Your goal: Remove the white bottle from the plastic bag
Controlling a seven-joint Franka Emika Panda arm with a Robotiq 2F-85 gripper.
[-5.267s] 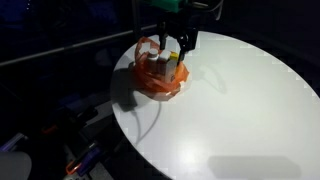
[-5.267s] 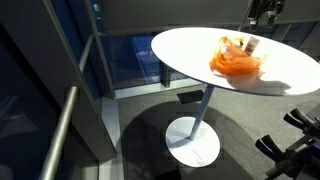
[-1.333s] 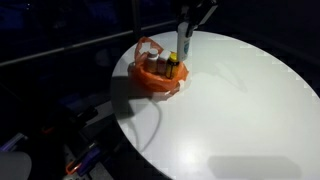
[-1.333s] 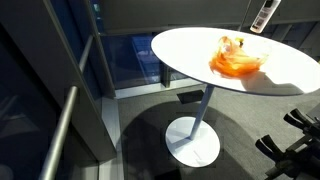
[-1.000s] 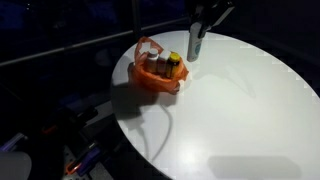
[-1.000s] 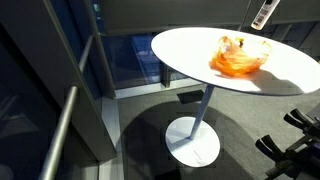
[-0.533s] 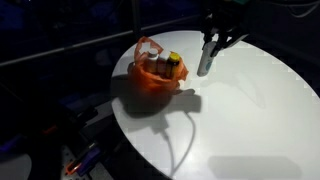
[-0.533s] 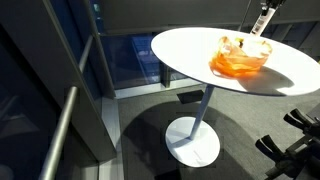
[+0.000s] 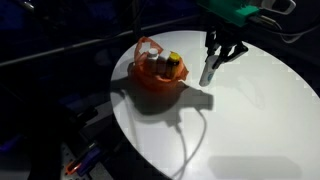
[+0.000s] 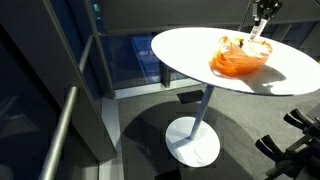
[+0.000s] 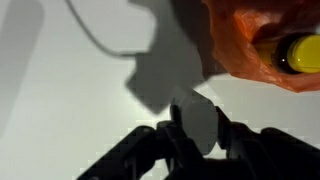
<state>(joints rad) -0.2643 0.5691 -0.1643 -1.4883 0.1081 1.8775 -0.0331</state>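
Observation:
The white bottle (image 9: 207,70) hangs upright in my gripper (image 9: 216,55), which is shut on its upper part, just above the round white table to the right of the orange plastic bag (image 9: 157,76). In the wrist view the bottle (image 11: 198,125) sits between the dark fingers (image 11: 236,140), with the bag (image 11: 262,45) at the upper right. Another exterior view shows the bottle (image 10: 259,29) behind the bag (image 10: 238,61) with the gripper (image 10: 263,14) above it.
A bottle with a yellow cap (image 9: 172,64) and other items stay inside the bag. The table's white top (image 9: 250,130) spreads wide to the right and front. Its edge curves close behind the bag; a railing (image 10: 60,130) stands beyond the table.
My gripper has carried the white bottle up out of the bag, sideways to the right, and down toward the tabletop beside the bag.

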